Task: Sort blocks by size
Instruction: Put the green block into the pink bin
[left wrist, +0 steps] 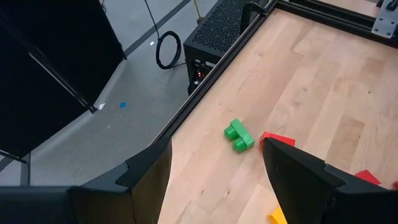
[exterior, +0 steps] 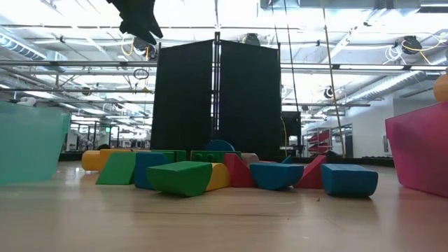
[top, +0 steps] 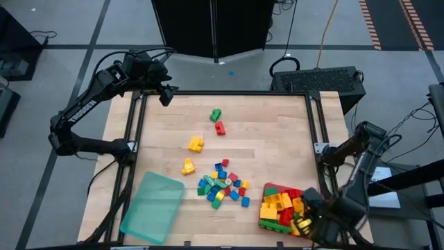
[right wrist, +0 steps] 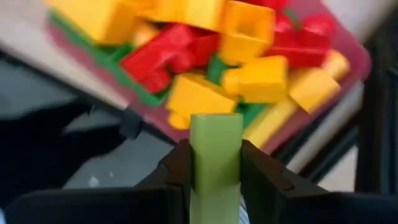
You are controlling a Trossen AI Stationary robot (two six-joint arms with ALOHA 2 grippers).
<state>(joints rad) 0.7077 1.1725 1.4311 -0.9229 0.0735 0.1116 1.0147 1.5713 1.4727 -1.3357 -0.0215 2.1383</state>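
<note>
My right jaws are clamped on a green block (right wrist: 216, 155), just over the red tray (top: 272, 188) at near right corner, w/ big yellow, red, green blocks piled in it. My left gripper (top: 166, 96) has jaws apart, above far left edge of the table (top: 277, 132). Small blocks (top: 220, 185) lie in a heap at centre, near the teal tray (top: 152, 207); a few bigger ones are apart, further back.
</note>
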